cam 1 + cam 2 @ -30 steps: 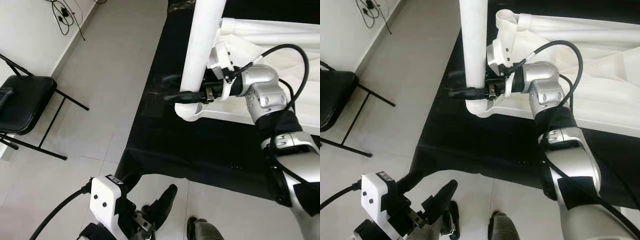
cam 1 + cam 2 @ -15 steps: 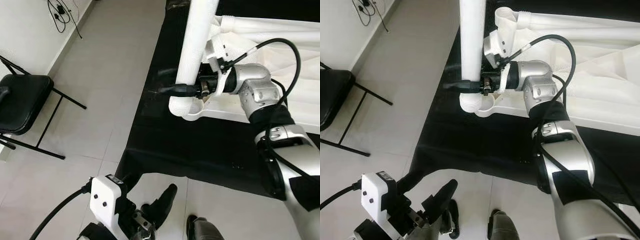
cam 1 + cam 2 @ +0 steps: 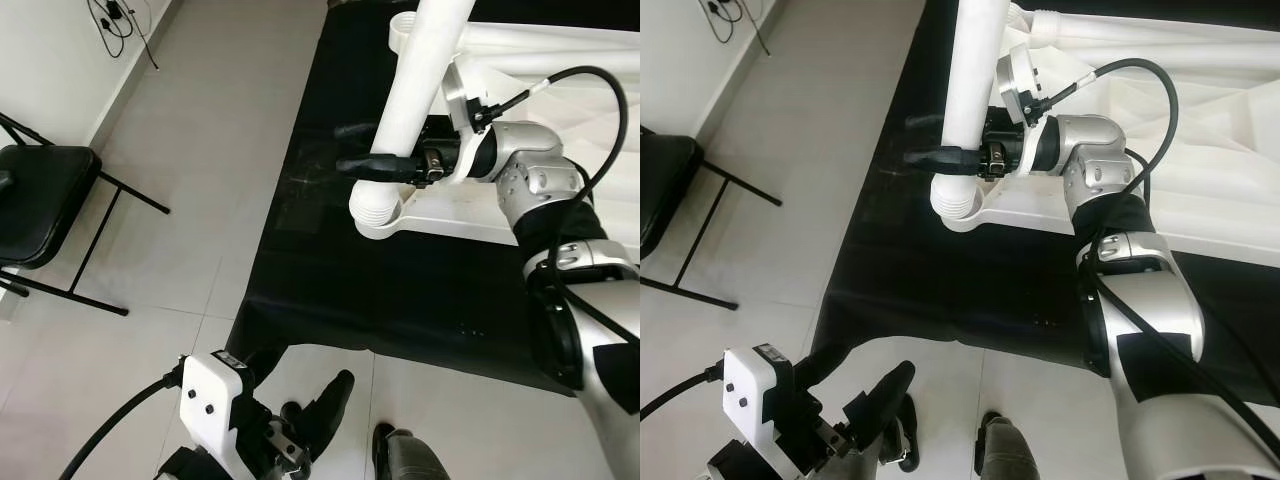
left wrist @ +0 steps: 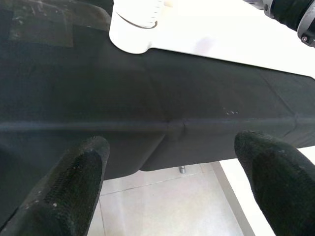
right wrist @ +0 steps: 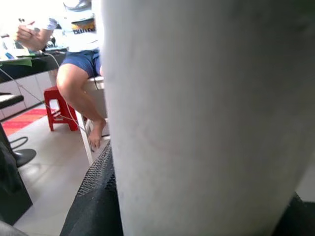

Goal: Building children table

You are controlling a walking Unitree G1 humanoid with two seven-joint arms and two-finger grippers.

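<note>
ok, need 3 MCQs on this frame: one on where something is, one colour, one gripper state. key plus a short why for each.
1. Where does the bottom end of the white table leg sit?
A. In the round corner socket of the white tabletop
B. On the folding chair
C. On the tiled floor

2. What colour is the mat under the tabletop?
A. Red
B. Black
C. Green

3. What is the right gripper doing?
A. Hanging open over the floor
B. Shut on the table leg
C. Holding a cable

Key:
1 A, the ribbed leg end meets the socket at the tabletop corner.
2 B, the mat is black against the pale floor.
3 B, the right gripper clamps the leg just above the socket, while the left gripper hangs open low near the mat edge.
</note>
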